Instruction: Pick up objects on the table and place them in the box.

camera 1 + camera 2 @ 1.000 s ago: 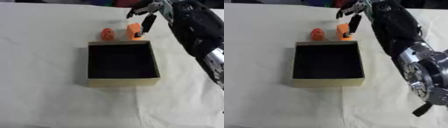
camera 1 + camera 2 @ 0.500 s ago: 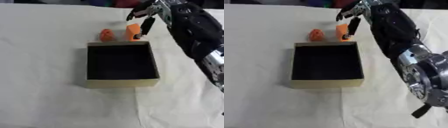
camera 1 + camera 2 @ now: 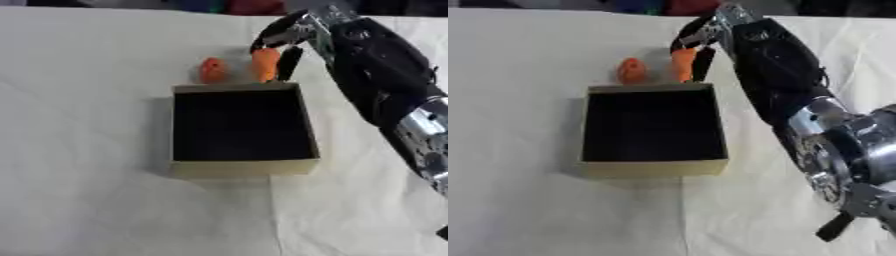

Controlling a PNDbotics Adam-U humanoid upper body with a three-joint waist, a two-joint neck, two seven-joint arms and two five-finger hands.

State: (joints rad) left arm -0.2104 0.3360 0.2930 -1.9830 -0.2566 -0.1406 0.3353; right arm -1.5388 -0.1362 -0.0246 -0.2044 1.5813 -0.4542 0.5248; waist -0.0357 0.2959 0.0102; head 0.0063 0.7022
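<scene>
Our right hand (image 3: pixel 284 37) has its fingers (image 3: pixel 289 64) curled round the taller orange object (image 3: pixel 265 64), just beyond the far wall of the box (image 3: pixel 242 168). A second, rounder orange object (image 3: pixel 212 70) sits just left of it, also behind that wall. We judge the risks to be these: the held piece could clip the box rim on the way over (it stands close to it), or slip out short and land outside. The bench (image 3: pixel 79 150) wears a pale, wrinkled cloth; beyond it, only dark and coloured shapes show. Our left hand is out of view.
</scene>
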